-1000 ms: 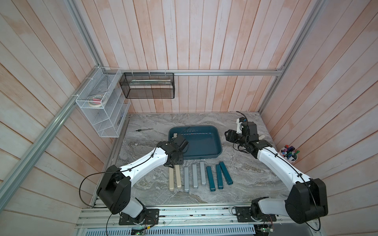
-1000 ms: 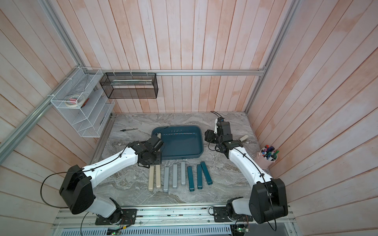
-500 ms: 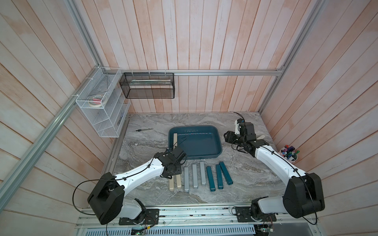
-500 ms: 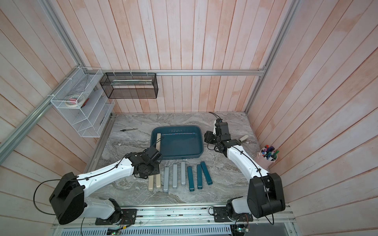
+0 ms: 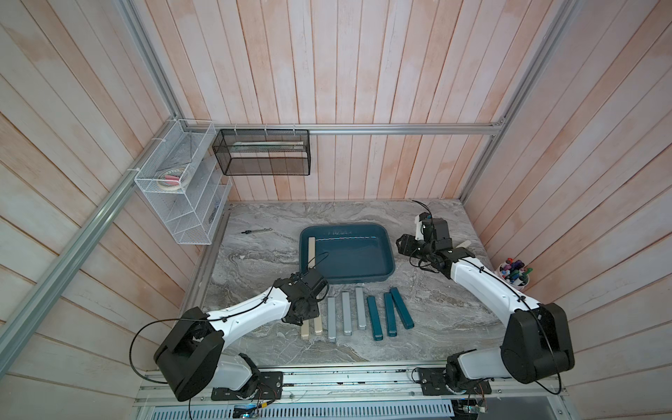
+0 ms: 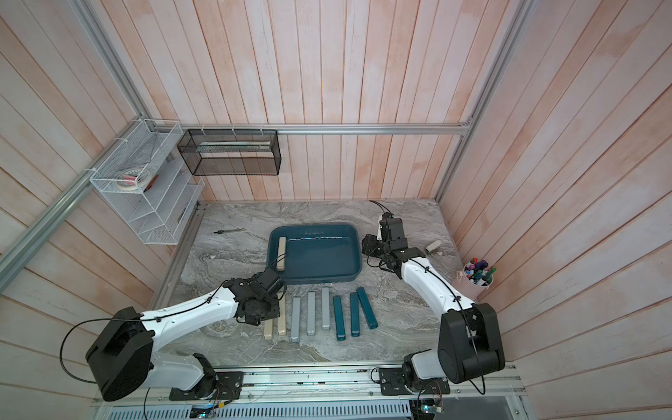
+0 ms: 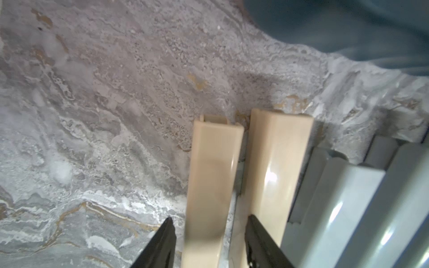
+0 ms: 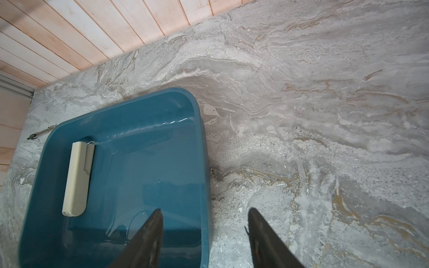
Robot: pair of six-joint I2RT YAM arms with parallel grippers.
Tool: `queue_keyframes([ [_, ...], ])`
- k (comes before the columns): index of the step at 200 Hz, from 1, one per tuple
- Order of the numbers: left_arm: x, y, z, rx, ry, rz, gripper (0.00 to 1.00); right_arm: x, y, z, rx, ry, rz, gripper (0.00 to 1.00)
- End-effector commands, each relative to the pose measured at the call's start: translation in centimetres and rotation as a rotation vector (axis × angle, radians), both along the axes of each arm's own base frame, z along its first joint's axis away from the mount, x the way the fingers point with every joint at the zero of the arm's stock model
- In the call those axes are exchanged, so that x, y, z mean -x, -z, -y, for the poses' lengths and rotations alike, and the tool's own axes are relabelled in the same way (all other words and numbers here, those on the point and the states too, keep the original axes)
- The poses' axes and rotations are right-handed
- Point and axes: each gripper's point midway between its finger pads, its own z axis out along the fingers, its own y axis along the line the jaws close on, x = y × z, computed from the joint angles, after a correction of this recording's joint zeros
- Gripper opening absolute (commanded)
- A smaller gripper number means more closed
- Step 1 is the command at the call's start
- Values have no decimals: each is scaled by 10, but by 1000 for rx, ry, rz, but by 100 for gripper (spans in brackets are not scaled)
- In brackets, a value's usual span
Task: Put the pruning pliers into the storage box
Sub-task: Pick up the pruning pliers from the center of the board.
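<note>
The storage box (image 5: 391, 251) (image 6: 358, 251), a dark teal tub, holds one beige bar (image 5: 311, 251) (image 8: 76, 181) along its left wall. The other pruning pliers lie in a row in front of it: two beige (image 5: 318, 325), three light grey (image 5: 346, 314), three dark teal (image 5: 390, 314). My left gripper (image 7: 209, 222) (image 5: 303, 312) is low over the beige pair and open. Its fingers stand either side of the outer beige bar (image 7: 212, 176), and one finger overlaps the second beige bar (image 7: 274, 162). My right gripper (image 8: 205, 212) (image 5: 403, 247) is open and held up beside the box's right rim (image 8: 205, 185).
A thin silver pen-like tool (image 5: 258, 230) lies at the back left of the marble top. A white wire rack (image 5: 182, 203) and a black mesh basket (image 5: 262, 152) hang on the walls. A cup of markers (image 5: 513, 272) stands at the right edge, a small pale object (image 6: 432, 246) near it.
My left gripper has drawn back from the box's front-left corner to the beige bars on the table, and its jaws have narrowed. The right gripper has barely shifted beside the box's right rim.
</note>
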Motion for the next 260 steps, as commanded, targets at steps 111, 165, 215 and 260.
queue_keyframes([
  [111, -1, 29, -10, -20, -18, -17, 48, 6, 9, -7, -11, -9, -30, 59],
  [165, -1, 33, -15, -40, -11, -32, 20, 9, 10, -7, -16, -4, -27, 59],
  [215, -4, -2, -24, -45, -25, -3, 18, 6, 6, -11, -28, -12, -19, 59],
  [260, -55, -79, -13, 29, -21, 133, 18, 1, -3, -14, -44, -16, 16, 59],
])
